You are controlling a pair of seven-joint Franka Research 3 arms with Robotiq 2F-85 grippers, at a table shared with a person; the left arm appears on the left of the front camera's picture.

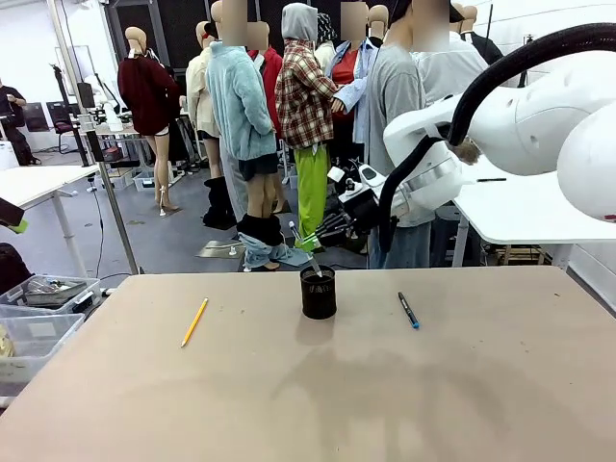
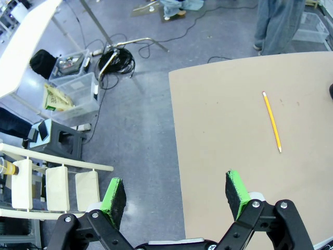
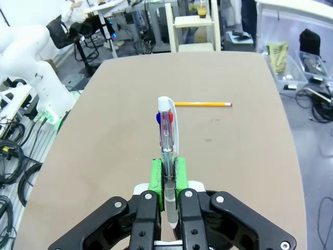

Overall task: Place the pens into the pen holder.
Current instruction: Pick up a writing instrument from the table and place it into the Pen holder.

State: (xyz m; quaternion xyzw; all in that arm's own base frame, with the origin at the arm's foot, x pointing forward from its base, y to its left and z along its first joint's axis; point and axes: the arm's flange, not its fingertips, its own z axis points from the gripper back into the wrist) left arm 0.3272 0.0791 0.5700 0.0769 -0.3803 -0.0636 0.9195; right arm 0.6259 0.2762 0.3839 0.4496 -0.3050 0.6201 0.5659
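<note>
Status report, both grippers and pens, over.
Left gripper open, off table edge. Right gripper shut on silvery pen above holder. Pencil and blue-tipped pen on table. Nothing in the way.

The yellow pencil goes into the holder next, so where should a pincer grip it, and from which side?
Grip the yellow pencil mid-shaft, from straight above, jaws closing across its width. It lies flat on the table, slim and straight, with nothing touching it. The right pincer looks the nearer one.
</note>
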